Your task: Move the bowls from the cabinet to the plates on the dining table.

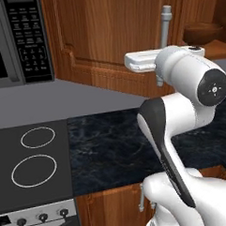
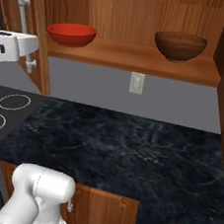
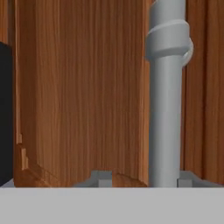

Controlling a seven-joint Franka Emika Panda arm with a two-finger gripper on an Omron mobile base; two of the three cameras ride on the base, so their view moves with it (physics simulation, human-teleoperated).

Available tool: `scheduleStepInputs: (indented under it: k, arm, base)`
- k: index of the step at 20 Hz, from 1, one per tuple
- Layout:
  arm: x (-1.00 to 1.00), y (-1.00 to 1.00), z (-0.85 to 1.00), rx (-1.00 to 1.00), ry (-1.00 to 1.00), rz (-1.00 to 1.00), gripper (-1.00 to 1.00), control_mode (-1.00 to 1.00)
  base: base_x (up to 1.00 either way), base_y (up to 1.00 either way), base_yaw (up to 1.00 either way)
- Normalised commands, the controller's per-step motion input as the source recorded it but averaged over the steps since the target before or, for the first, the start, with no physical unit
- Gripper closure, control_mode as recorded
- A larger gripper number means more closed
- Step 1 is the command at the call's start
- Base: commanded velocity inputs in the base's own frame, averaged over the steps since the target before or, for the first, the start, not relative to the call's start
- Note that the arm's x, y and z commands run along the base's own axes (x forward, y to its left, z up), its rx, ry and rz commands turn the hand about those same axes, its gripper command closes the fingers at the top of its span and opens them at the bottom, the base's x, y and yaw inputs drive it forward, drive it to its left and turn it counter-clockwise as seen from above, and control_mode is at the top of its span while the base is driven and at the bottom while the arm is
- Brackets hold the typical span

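Looking from the left base view, the arm's white hand sits right at the silver handle (image 1: 165, 34) of the partly open cabinet door (image 1: 111, 35), above the black marbled bench (image 1: 112, 148), stove (image 1: 32, 156) to the left.

Right base view: the red bowl (image 2: 72, 34) and brown bowl (image 2: 180, 46) sit well apart on the open cabinet shelf (image 2: 135, 59).

Hand view: the tool (image 3: 142, 178) has one fingertip (image 3: 101, 177) left of the handle bar, the other on its right (gripping or just straddling? can't tell).
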Motion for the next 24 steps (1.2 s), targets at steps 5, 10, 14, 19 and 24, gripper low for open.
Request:
scheduleStepInputs:
  k: [5, 10, 14, 19, 24]
  arm:
    - [-0.26, 0.61, -0.13, 0.01, 0.03, 0.00, 1.00, -1.00]
    - [-0.26, 0.60, -0.15, 0.02, 0.05, 0.00, 1.00, -1.00]
    - [-0.23, 0.60, -0.16, 0.02, 0.05, 0.00, 1.00, -1.00]
    - [-0.17, 0.60, -0.19, 0.02, 0.04, 0.00, 1.00, -1.00]
    - [-0.18, 0.62, -0.19, 0.00, 0.02, 0.00, -1.00, -1.00]
  base:
    - [0.00, 0.00, 0.00]
    - [0.00, 0.00, 0.00]
    - [0.00, 0.00, 0.00]
    - [0.00, 0.00, 0.00]
    - [0.00, 0.00, 0.00]
